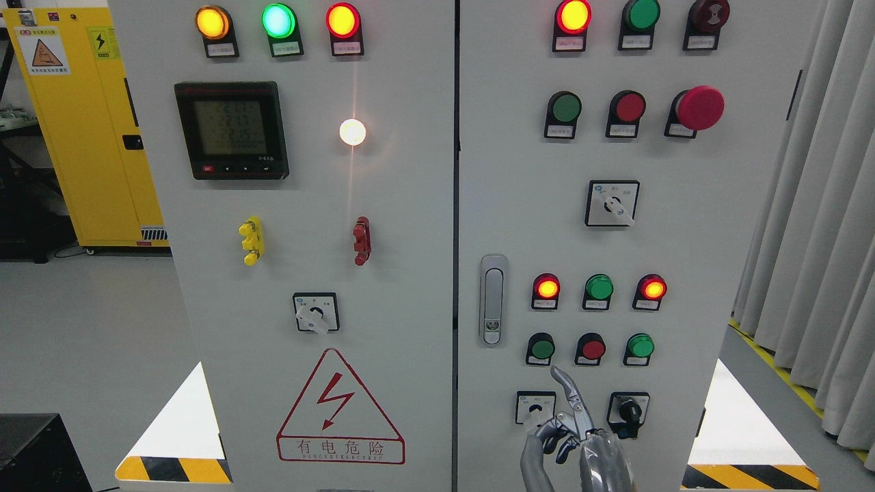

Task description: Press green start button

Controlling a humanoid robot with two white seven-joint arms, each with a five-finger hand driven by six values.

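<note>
Green start button [542,348]: round, unlit dark green in a black collar, label tag below; lower centre-right of frame, leftmost in a row of three on the right cabinet door.

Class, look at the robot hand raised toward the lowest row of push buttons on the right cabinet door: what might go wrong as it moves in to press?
1. The right hand has its pointing finger between the round green push button and the round red push button; a slight drift could press red.
2. Its curled fingers sit beside the white-handled rotary switch and might knock it.
</note>
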